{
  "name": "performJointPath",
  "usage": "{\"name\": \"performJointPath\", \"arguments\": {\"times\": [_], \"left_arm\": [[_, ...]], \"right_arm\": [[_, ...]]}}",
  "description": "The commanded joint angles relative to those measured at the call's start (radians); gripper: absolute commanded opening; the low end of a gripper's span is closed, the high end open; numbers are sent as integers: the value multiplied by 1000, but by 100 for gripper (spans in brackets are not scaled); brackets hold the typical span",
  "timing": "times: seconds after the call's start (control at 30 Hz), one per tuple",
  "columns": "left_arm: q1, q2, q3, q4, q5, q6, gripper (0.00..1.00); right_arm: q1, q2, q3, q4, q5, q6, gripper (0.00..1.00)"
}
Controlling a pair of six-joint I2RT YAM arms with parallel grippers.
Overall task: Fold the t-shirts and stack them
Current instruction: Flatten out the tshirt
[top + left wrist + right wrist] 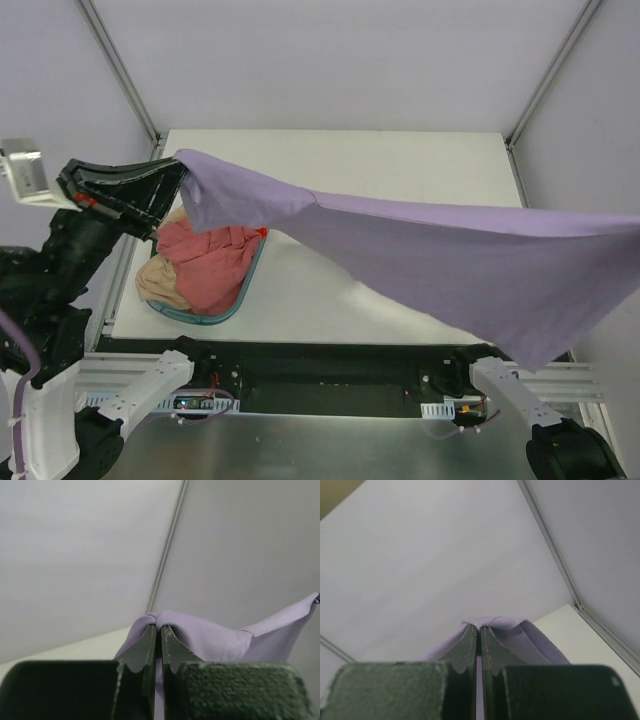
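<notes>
The lavender-purple t-shirt (430,255) hangs stretched in the air across the table, from upper left to the right edge of the top view. My left gripper (180,168) is shut on its left end, high above the basket; the left wrist view shows the cloth (200,637) pinched between the tips (160,628). My right gripper is beyond the right edge of the top view; the right wrist view shows it (480,627) shut on a fold of the lavender cloth (520,635). The dusty pink-red t-shirt (210,262) and the tan-beige t-shirt (160,280) lie bunched in the basket.
The teal oval basket (215,318) sits at the table's left front. The white table (330,160) is walled by grey panels with metal posts (120,65) at the back corners. The held shirt hides much of the table's right side.
</notes>
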Motion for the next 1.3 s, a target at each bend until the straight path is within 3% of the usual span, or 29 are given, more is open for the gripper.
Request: {"name": "performJointPath", "arguments": {"times": [0.0,0.23,0.47,0.6,0.73,0.77,0.8,0.87,0.9,0.93,1.03,1.1,1.27], "left_arm": [[12,32,96,6,57,23,0],[12,239,172,6,5,42,0],[12,546,146,4,-231,101,0],[16,825,188,4,-353,131,0],[36,1176,342,-16,-339,123,7],[43,1286,422,-49,-338,120,12],[46,1352,477,-74,-332,120,25],[53,1496,604,-123,-330,112,67],[56,1549,663,-132,-318,112,99],[59,1584,680,-135,-303,111,99],[63,1598,689,-135,-298,112,99],[63,1585,680,-134,-289,114,99],[61,1448,553,-134,-168,63,99]], "right_arm": [[-2,49,51,33,56,-82,1],[28,116,-49,111,254,-195,0],[17,219,-405,376,496,-315,0],[-92,369,-551,423,393,-226,0],[-208,643,-598,467,215,-111,0],[-222,722,-589,482,182,-108,1],[-232,818,-568,498,138,-108,1],[-239,1010,-462,463,52,-100,14],[-238,1108,-392,414,17,-94,31],[-259,1185,-296,353,6,-82,52],[-259,1357,-50,179,15,-60,78],[-258,1370,-46,162,6,-59,96],[-253,1151,-291,218,-75,-24,96]]}}
